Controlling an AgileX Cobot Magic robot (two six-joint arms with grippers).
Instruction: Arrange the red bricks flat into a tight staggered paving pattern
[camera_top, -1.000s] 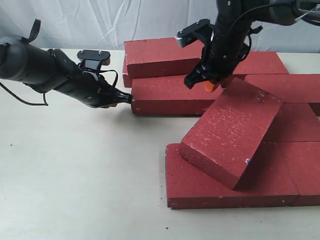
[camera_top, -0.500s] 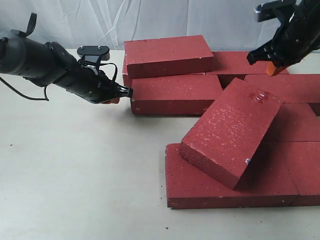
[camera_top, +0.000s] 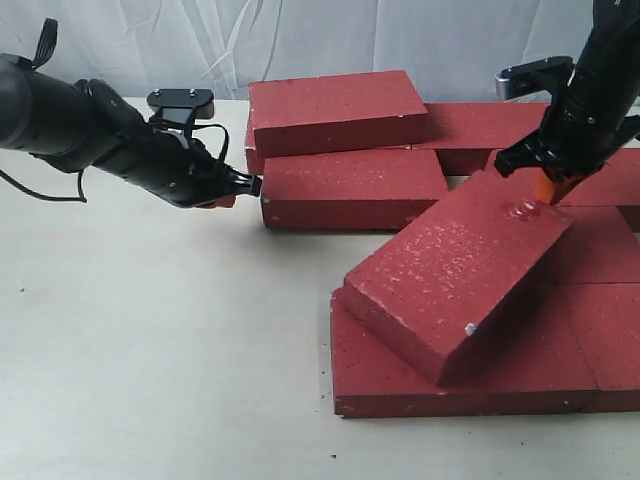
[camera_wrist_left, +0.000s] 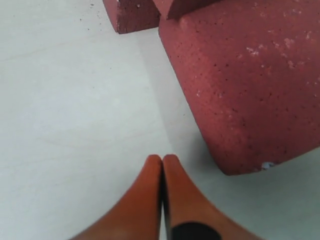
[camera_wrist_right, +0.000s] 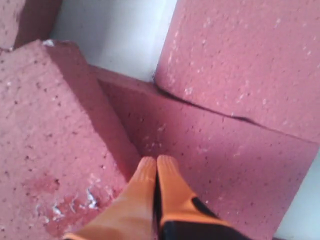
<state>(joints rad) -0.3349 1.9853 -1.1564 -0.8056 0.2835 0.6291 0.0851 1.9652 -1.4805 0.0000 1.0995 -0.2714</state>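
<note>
- Left gripper (camera_top: 254, 184) at 9 o'clock of the exterior view: orange fingertips pressed together with nothing between them, tip just beside the short end of the middle brick (camera_top: 350, 187). Probably kept closed to serve as a blunt pusher against that end rather than as a clamp.
- Right gripper (camera_top: 545, 188) at 2 o'clock: fingers likewise together and empty, tip down at the raised far corner of the tilted brick (camera_top: 455, 272), beside a pale scuff on the surface. Seemingly placed there to press or nudge that corner.
- Tilted brick at 4 o'clock from centre: not flat, lying askew across the front brick (camera_top: 390, 385) and its neighbours, far end propped higher than the near end. Not yet part of the paving.
- Stacked brick (camera_top: 335, 100) at 12 o'clock: lying on top of others in the back row, just behind the middle brick. Judged another piece to bring down to table level.
- Other red bricks (camera_top: 600, 250) toward 3 o'clock: flat, side by side, seams close, partly hidden under the tilted one.
- Table (camera_top: 150, 350) from 6 to 9 o'clock: pale, with room for more of the pattern.
- Pattern judged only partly laid, with stagger hard to confirm under the overlap.
- Containers: none in sight, no tray, bin or box, so nothing held in any.
</note>
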